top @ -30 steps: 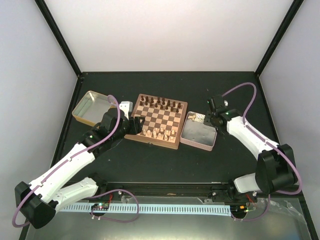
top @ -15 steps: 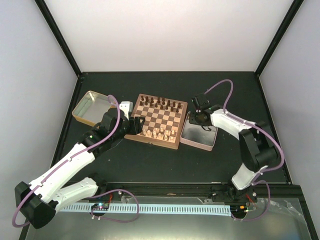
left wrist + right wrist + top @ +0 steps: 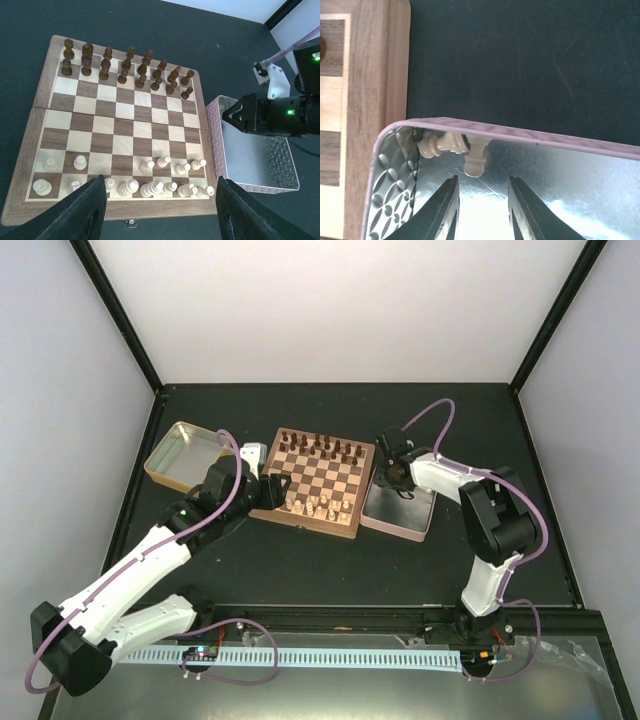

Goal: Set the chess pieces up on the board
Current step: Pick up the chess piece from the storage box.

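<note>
Since a second ago the right arm has been swung leftward from beyond the pink tin (image 3: 402, 517) to its far-left corner, beside the board (image 3: 303, 522), and the right gripper (image 3: 482, 182) has been narrowed; the left arm has not been shifted.

The right gripper is held low inside the tin, its fingers apart with a clear gap and nothing between them; two of the light chess pieces are seen just past the fingertips, lying on their sides against the tin's rim in the corner, one (image 3: 442, 144) turned along the rim and the other (image 3: 475, 159) pointing toward the gripper; the two are touching or nearly so, and neither is touched by the fingers.

The left gripper (image 3: 159, 182) is held above the near edge of the board with its fingers spread wide and nothing gripped.

On the board, the dark chessmen (image 3: 125, 65) are stood in the two far rows; the other light chess pieces (image 3: 150, 189) are stood on the two near rows, the nearest row filled more fully than the second, where bare squares are left between pieces; some of the nearest pieces are partly hidden by the left fingers.

A second shallow tin (image 3: 178, 456), gold-rimmed, is set on the dark table (image 3: 350, 570) left of the board, well apart from the pink one.
</note>
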Available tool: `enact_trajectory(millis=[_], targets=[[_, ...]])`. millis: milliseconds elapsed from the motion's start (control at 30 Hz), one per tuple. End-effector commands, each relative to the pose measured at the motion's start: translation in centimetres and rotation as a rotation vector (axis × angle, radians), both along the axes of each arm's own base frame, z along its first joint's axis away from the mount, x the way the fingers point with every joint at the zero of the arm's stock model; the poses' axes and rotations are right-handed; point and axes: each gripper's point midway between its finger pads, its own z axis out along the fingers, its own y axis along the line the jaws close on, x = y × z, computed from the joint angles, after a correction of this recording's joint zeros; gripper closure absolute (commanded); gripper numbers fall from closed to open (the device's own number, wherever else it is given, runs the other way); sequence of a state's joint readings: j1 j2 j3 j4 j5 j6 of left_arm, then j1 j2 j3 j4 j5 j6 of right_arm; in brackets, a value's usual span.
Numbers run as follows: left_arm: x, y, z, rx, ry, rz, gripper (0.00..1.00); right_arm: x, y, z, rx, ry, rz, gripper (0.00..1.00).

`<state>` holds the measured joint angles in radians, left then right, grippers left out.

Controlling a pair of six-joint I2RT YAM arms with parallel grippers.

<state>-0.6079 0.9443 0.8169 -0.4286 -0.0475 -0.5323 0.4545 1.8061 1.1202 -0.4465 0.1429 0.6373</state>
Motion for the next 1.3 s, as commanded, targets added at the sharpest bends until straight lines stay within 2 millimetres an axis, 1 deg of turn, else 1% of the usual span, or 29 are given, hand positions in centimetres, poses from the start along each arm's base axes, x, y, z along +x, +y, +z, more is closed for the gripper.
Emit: enact_trajectory(millis=[0, 233, 400, 567, 700, 767, 800, 933, 1067, 1133, 1200, 1267], targets=[[0.6, -0.4, 2.5, -0.039, -0.045, -0.003, 0.39, 1.6, -0.1, -0.1, -0.022, -0.040, -0.027, 0.72], [0.6, -0.3, 2.5, -0.038, -0.045, 0.000, 0.38, 2.4, 0.2, -0.8, -0.033, -0.055, -0.014, 0.74], [0.5, -0.3, 2.6, -0.039, -0.045, -0.001, 0.38, 2.8, -0.2, -1.3, -0.056, -0.052, -0.023, 0.81], [0.6, -0.3, 2.6, -0.039, -0.046, -0.002, 0.39, 3.0, -0.5, -1.3, -0.081, -0.060, -0.021, 0.83], [0.5, -0.4, 2.7, -0.041, -0.047, -0.006, 0.38, 2.6, -0.4, -0.7, -0.071, -0.060, -0.003, 0.92], [0.5, -0.5, 2.7, -0.045, -0.046, -0.009, 0.39, 2.1, -0.1, 0.2, -0.047, -0.061, 0.018, 0.95], [0.5, -0.5, 2.7, -0.048, -0.045, -0.010, 0.38, 1.7, 0.2, 1.0, -0.021, -0.065, 0.034, 0.95], [0.4, -1.0, 2.8, -0.073, -0.042, -0.030, 0.38, -0.8, 2.3, 3.9, 0.135, -0.072, 0.140, 0.97], [0.2, -1.8, 3.1, -0.113, -0.034, -0.058, 0.36, -3.5, 5.0, 6.6, 0.317, -0.066, 0.265, 0.96], [0.1, -2.3, 3.2, -0.136, -0.030, -0.080, 0.35, -4.8, 6.8, 7.8, 0.431, -0.043, 0.331, 0.96], [0.1, -3.0, 3.1, -0.166, -0.020, -0.105, 0.34, -6.0, 8.9, 9.4, 0.559, -0.029, 0.417, 0.96], [-0.1, -3.7, 3.2, -0.211, 0.002, -0.126, 0.33, -7.0, 10.5, 11.0, 0.653, -0.039, 0.504, 0.96]])
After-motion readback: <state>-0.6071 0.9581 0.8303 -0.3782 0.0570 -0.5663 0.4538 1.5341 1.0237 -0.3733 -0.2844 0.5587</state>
